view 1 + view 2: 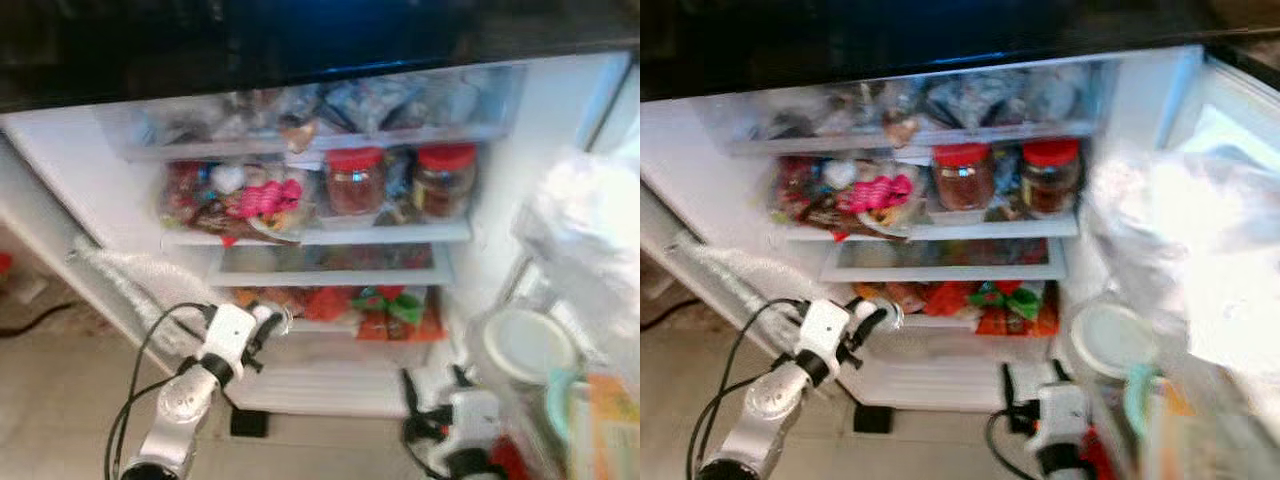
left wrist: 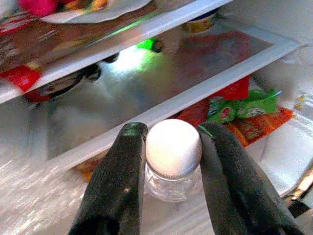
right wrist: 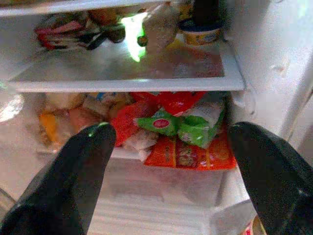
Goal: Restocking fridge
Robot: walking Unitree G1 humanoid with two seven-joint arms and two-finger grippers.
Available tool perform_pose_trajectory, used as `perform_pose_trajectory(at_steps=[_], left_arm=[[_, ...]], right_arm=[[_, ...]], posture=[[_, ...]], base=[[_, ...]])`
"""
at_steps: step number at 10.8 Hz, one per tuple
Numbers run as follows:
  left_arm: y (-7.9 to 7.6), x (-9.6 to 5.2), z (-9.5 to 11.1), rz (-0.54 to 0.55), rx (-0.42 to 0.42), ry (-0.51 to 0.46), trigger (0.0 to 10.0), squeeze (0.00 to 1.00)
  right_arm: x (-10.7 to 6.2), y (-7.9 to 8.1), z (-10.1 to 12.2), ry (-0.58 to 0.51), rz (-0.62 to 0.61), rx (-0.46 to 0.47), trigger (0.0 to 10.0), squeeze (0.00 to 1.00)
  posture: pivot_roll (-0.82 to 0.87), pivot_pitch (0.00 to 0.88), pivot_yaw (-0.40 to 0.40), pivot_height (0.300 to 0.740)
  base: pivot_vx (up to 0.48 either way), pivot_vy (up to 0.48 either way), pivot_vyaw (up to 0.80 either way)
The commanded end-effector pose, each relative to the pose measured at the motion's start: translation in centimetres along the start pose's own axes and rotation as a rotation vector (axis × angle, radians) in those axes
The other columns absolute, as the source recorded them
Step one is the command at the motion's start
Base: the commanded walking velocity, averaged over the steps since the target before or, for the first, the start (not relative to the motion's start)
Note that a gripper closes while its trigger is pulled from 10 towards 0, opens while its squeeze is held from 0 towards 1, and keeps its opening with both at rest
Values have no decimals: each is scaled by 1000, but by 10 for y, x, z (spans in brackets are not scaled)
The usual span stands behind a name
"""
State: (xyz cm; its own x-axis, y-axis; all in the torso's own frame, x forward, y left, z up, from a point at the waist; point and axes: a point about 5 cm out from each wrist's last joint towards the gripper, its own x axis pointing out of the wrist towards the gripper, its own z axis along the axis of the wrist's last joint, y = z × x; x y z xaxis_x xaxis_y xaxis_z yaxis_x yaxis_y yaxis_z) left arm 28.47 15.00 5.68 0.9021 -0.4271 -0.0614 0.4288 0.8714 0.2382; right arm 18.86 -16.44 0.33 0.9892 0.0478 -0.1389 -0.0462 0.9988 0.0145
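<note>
Gripping white-capped jar [image 2: 172, 155]: left tool [image 2: 168, 147] at fridge [image 1: 560, 150] | right tool [image 3: 171, 147] spread wide

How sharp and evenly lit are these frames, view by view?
Both eye views are soft with motion blur; the white plastic bag on the door is blown out. The left wrist view is sharper, the left gripper shut on a white-capped clear jar. The right wrist view shows green glare.

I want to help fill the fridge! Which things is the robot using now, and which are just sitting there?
Using now:
left gripper, shut on the small white-capped jar
fridge, door open
right gripper, open, nothing in it

Just sitting there:
two red-lidded jars
green and red packets
</note>
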Motion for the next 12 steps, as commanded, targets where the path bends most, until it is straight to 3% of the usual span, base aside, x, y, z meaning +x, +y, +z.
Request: perform_pose_trajectory(at_steps=[1, 10, 12], left_arm=[[8, -2, 0, 24, 14, -5, 10000, 0], [8, -2, 0, 23, 11, -12, 10000, 0], [7, -3, 0, 37, 5, -21, 10000, 0]], right_arm=[[-1, -3, -1, 2, -33, 24, 10000, 0], [-2, -3, -2, 2, -38, 28, 10000, 0], [-9, -17, 14, -96, -192, 61, 10000, 0]], posture=[[-179, 64, 137, 740], [-179, 66, 137, 740], [-191, 54, 137, 740]], base=[[0, -394, 0], [0, -29, 0], [0, 0, 0]])
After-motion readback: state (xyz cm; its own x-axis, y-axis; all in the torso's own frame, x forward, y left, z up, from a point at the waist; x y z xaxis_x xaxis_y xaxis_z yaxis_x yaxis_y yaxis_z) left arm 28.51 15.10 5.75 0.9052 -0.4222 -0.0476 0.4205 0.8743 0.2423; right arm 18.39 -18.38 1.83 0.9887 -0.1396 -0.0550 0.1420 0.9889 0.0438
